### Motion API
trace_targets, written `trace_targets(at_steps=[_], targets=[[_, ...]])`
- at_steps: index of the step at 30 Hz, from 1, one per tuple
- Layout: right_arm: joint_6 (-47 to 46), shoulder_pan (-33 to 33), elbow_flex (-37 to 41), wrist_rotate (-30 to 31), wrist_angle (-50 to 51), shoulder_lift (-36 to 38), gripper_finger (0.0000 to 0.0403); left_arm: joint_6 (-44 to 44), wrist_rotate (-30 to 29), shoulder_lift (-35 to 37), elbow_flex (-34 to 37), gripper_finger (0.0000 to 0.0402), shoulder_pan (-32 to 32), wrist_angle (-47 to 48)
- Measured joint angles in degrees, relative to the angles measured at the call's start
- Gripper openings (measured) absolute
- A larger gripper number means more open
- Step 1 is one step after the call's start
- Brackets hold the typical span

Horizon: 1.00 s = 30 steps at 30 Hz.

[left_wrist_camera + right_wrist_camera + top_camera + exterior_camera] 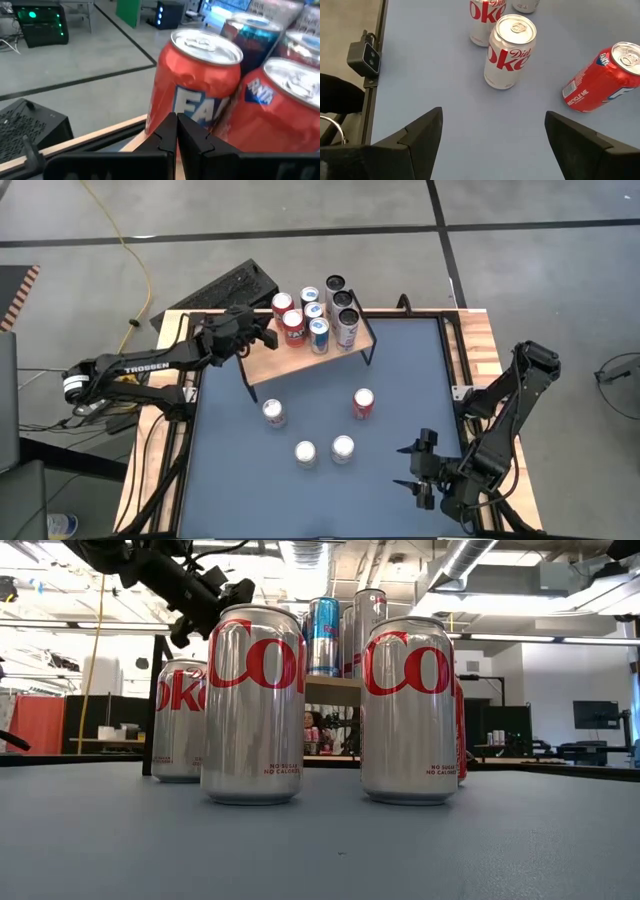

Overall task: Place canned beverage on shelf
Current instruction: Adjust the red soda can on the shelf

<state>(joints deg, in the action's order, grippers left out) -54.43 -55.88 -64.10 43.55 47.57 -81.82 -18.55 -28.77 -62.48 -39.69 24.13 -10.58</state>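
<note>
The shelf (268, 362), a light wooden board on thin black legs, stands at the table's far side and carries several upright cans: two red Fanta cans (294, 327), blue-and-silver ones and dark ones. My left gripper (266, 337) is shut and empty above the board's left part. In the left wrist view it (176, 131) points level at the nearer red Fanta can (200, 85). Three silver Diet Coke cans (306, 453) and one red can (363, 403) stand on the blue table. My right gripper (414, 468) is open and empty at the table's near right, with a Diet Coke can (510, 50) farther ahead. My left gripper's shut fingertips (167, 132) stand level at the lower side wall (172, 102) of the red Fanta can, coming from the table's left. I cannot tell whether they touch it. The can stands upright on the board.
The Diet Coke cans fill the foreground of the low view (252, 705), with the shelf board (333, 688) behind them. A black box (225, 285) lies beyond the table's far left corner. The table has wooden side rails (485, 350). Bare blue tabletop lies between the loose cans and the shelf.
</note>
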Motion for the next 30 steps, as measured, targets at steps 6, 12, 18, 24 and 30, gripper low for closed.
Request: trace_targets(at_steps=[6, 12, 18, 24, 30], targets=[[0.0, 0.1, 0.0, 0.0, 0.0, 0.0, 0.033, -0.3, 1.4, -0.7, 0.7, 0.0, 0.6, -0.2], [0.3, 0.1, 0.0, 0.0, 0.0, 0.0, 0.033, -1.3, 4.4, -1.0, 0.7, 0.0, 0.6, -1.1], [0.3, 0.1, 0.0, 0.0, 0.1, 0.0, 0.033, -1.5, 5.6, -1.0, 0.7, 0.0, 0.6, -1.0], [-0.4, 0.0, 0.0, -0.2, 0.2, 0.0, 0.033, -0.4, -4.4, -0.1, 0.7, 0.0, -0.2, 0.0], [-0.4, 0.0, 0.0, -0.2, 0.9, 0.0, 0.033, -0.6, -4.7, -1.3, 0.6, 0.0, 0.1, -1.3]])
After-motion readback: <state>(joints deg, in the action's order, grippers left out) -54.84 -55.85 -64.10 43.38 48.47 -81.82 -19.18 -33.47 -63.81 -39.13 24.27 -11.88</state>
